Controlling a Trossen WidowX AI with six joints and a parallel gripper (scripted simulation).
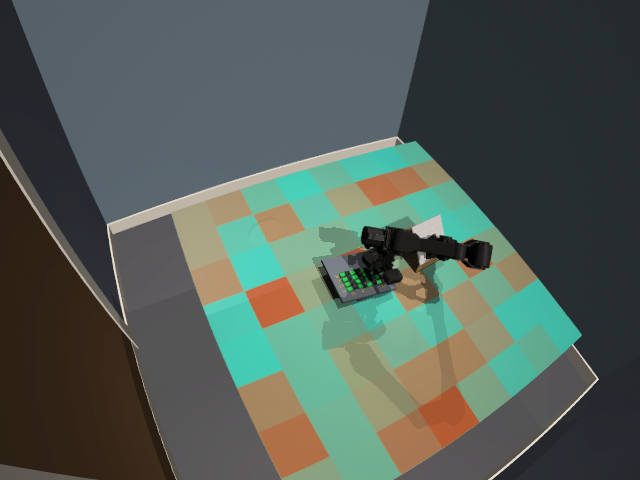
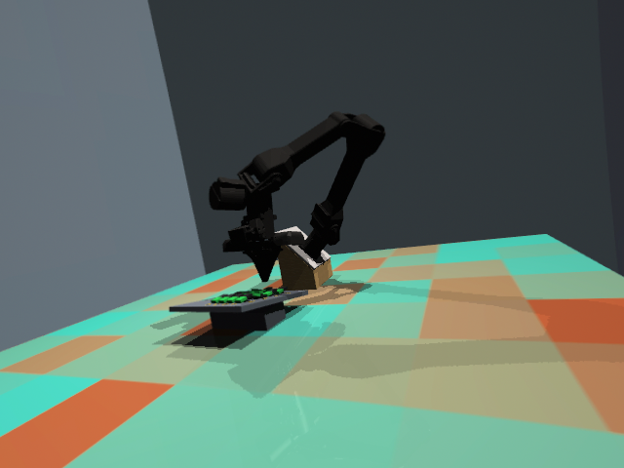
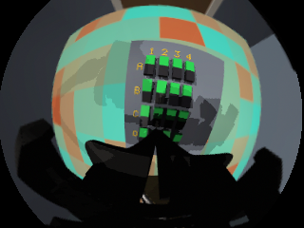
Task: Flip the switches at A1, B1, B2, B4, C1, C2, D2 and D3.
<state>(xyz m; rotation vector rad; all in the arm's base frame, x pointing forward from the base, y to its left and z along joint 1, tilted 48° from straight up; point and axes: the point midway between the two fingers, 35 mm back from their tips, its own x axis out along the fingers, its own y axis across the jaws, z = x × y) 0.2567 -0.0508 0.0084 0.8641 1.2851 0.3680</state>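
Note:
The grey panel (image 1: 334,265) (image 2: 187,307) (image 3: 209,85) bears four rows of rocker switches, each with green and black parts. In the wrist view, A1 (image 3: 150,60), B1 (image 3: 147,85), B2 (image 3: 161,87), B4 (image 3: 186,89) and C1 (image 3: 144,111) show bright green far halves. C2 (image 3: 158,112) is in shadow. D3 (image 3: 166,133) shows only in part beside the fingertips, and D2 is hidden behind them. Which ends are raised is too small to tell surely. My gripper (image 2: 264,279) (image 3: 156,132) is shut and empty, pointing down a little above the panel's near rows.
The arm's wedge-shaped base block (image 1: 433,228) (image 2: 297,269) stands behind the panel in the exterior view. The panel sits raised on a dark block (image 2: 236,325) on the patchwork-coloured table top (image 1: 268,356). Arm shadows fall across the panel and table.

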